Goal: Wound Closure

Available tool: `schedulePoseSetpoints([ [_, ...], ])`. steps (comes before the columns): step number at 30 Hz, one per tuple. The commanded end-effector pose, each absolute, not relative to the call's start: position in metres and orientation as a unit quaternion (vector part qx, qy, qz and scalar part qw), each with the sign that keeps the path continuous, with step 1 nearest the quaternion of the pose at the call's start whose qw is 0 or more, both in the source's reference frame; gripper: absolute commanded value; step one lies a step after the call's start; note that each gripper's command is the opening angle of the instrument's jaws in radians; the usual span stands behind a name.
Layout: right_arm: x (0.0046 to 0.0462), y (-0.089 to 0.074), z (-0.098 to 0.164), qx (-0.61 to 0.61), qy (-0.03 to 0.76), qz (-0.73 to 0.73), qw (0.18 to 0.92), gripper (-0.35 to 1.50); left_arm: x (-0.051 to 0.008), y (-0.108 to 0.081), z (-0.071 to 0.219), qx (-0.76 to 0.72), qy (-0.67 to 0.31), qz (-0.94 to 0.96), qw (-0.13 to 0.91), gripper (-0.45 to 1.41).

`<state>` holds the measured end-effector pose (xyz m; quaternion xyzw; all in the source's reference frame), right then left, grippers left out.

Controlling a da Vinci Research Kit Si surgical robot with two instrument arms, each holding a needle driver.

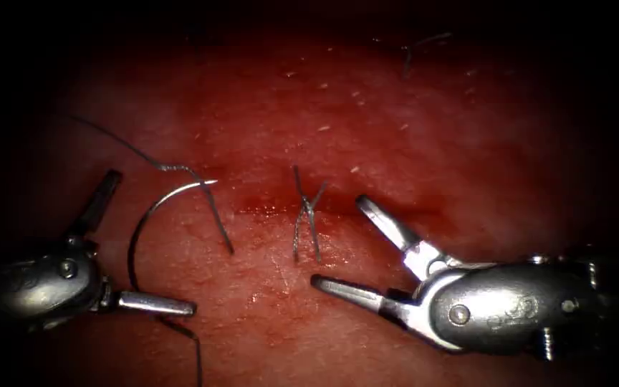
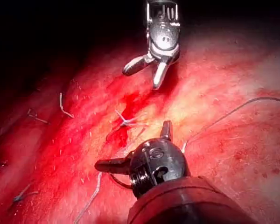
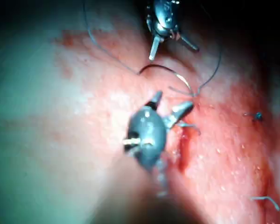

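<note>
Endoscope view: lower left, the left tool point(image 1: 141, 247) gapes, holding nothing; the needle point(image 1: 153, 215) lies loose on the tissue point(image 1: 410, 136) beside it. Lower right, the right tool point(image 1: 334, 244) is spread, empty. Beyond, a knot point(image 1: 306, 208) crosses the cut point(image 1: 266, 210). Any regrasp should be square to the needle's curve.

We see a stray cut end of thread point(image 1: 415, 49) lying by itself, well apart from the rest. Small pale flecks point(image 1: 324, 128) dot the surface near it. Red fluid point(image 1: 259, 209) glistens in a thin streak lower down.

Needle point(image 1: 145, 222) loose on tissue point(image 1: 395, 143) — left of cut point(image 1: 266, 210).
</note>
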<state>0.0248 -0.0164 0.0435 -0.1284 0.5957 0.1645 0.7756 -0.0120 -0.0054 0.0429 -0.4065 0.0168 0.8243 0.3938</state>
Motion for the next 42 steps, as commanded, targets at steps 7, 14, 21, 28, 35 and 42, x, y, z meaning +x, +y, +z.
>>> schedulePoseSetpoints([
  [7,0.026,-0.0172,0.0443,-0.123,0.591,0.165,0.78,0.89,-0.0122,-0.0037,0.0454,-0.352,-0.043,0.848,0.395,0.99],
  [14,0.0269,-0.0177,0.0446,-0.12,0.586,0.165,0.784,0.89,-0.012,-0.0032,0.0476,-0.292,-0.133,0.876,0.359,0.93],
  [21,0.0274,-0.0181,0.0447,-0.118,0.582,0.163,0.788,0.89,-0.0119,-0.0036,0.0496,-0.251,-0.202,0.888,0.328,0.86],
  [28,0.0274,-0.0183,0.0444,-0.118,0.582,0.163,0.788,0.89,-0.0109,-0.0006,0.051,-0.28,-0.267,0.859,0.334,0.79],
  [35,0.0275,-0.0184,0.0444,-0.117,0.582,0.162,0.788,0.88,-0.0104,0.0007,0.0519,-0.309,-0.329,0.834,0.318,0.37],
  [42,0.0276,-0.0186,0.0445,-0.118,0.581,0.162,0.789,0.88,-0.0105,0.0005,0.052,-0.319,-0.364,0.82,0.304,0.14],
])
